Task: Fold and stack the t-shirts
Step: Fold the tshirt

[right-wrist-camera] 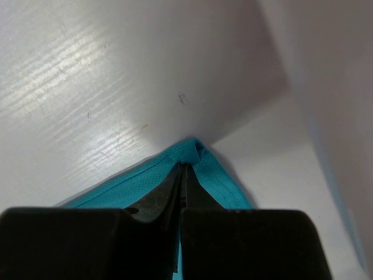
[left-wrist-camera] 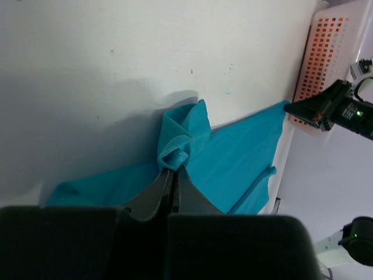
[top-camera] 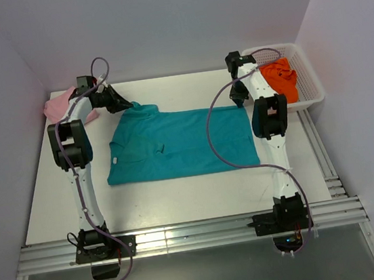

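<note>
Left gripper (left-wrist-camera: pixel 173 171) pinches teal tee (top-camera: pixel 181 144) at its far left corner; right gripper (right-wrist-camera: pixel 183 168) clamps the far right corner.

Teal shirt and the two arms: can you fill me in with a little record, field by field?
teal shirt: lying spread on the table
left pincer: shut on teal shirt, far left edge
right pincer: shut on teal shirt, far right corner
pink shirt: folded, far left of table
orange shirt: in basket, far right
</note>
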